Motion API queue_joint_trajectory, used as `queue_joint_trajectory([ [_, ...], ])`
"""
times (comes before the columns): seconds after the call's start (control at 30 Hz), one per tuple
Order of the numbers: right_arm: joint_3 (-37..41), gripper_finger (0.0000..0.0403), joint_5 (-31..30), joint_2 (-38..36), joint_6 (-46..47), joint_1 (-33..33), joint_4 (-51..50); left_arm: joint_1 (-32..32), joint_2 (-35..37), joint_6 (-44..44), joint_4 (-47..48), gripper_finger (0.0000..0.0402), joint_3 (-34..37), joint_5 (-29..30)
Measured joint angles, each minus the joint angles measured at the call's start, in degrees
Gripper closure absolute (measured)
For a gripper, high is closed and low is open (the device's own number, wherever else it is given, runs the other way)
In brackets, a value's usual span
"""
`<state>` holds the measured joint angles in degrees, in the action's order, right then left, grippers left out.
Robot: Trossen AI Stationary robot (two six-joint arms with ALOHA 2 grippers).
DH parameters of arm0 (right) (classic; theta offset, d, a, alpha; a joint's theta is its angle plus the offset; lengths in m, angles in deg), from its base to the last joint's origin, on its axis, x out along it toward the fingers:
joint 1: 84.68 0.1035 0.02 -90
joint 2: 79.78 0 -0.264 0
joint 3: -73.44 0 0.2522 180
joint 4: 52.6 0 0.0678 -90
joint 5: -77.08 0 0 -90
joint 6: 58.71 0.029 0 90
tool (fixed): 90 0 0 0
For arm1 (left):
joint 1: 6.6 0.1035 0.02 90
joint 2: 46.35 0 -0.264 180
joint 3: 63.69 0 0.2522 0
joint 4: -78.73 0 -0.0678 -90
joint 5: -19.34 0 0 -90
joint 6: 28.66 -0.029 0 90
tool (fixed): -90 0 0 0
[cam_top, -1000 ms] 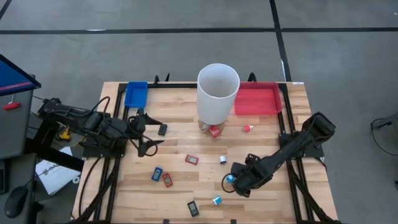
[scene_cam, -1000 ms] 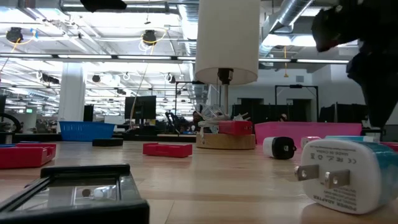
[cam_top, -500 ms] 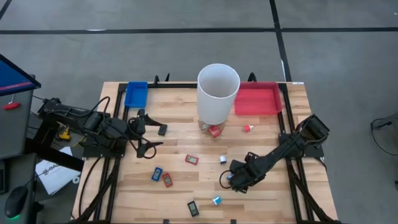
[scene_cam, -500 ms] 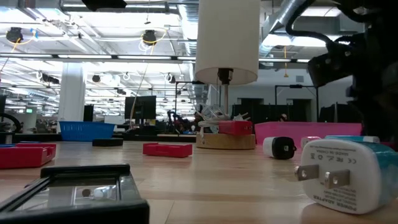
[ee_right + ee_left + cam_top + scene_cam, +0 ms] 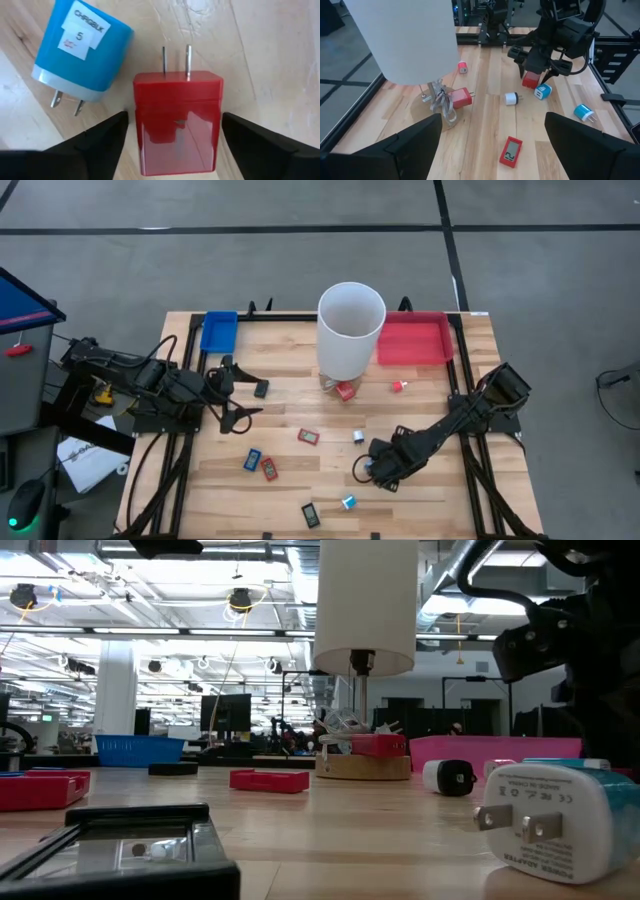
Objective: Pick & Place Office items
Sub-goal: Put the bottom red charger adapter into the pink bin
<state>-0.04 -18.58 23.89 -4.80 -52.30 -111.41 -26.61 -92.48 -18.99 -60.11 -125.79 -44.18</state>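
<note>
From above, we see the right end effector [image 5: 372, 470] low over the counter [image 5: 300, 480] toward its front right, fingers spread, with a small blue-white charger [image 5: 369, 466] just beside it. The left end effector [image 5: 232, 392] hangs open near the counter's left edge, a black piece [image 5: 261, 388] just beside it. Other office items lie scattered: a red flat piece [image 5: 308, 436], a blue flat piece [image 5: 252, 459] touching or nearly touching a red one [image 5: 269, 469], a black flat piece [image 5: 311, 515] and another blue-white charger [image 5: 348, 502] at the front. The white cylinder [image 5: 350, 330] stands between the blue tray [image 5: 218, 332] and the red tray [image 5: 413, 338].

At counter height, we see a blue-white charger [image 5: 555, 820] close to the camera at the right and a black flat piece [image 5: 120, 845] at the left.

From the left wrist, we see the right end effector [image 5: 536, 75] straddling a red charger [image 5: 530, 79], with a blue-white charger [image 5: 542, 91] touching or nearly touching that red one.

From the right wrist, we see the red charger [image 5: 176, 120] lying between the two wide-set fingers [image 5: 100, 135], prongs pointing away, not yet gripped. The blue-white charger [image 5: 82, 50], labelled 5, lies just beside it.
</note>
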Motion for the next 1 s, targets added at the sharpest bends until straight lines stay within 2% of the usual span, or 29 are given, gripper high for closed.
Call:
queue_joint_trajectory([
  [0.2,0.0,0.0148,1.5,0.1,-0.3,0.0,1.2,0.0,0.0,1.5,-0.1,0.0050,0.0,0.0],
  [0.33,0.1,0.0199,2.5,-0.5,1.7,0.1,1.5,0.0,0.0,1.7,-0.9,0.0050,0.0,0.7],
  [0.53,0.1,0.0204,2.3,-5.6,9.2,0.3,1.5,0.0,0.0,1.8,-0.9,0.0050,0.0,1.7],
  [0.7,0.1,0.0204,-1.9,-12.7,20.1,0.7,-0.8,0.0,0.0,1.8,-0.9,0.0050,0.0,2.4],
  [1.0,0.1,0.0200,-16.0,-26.0,41.1,-0.1,-14.4,0.2,0.0,2.1,-0.9,0.0050,0.0,4.0],
])
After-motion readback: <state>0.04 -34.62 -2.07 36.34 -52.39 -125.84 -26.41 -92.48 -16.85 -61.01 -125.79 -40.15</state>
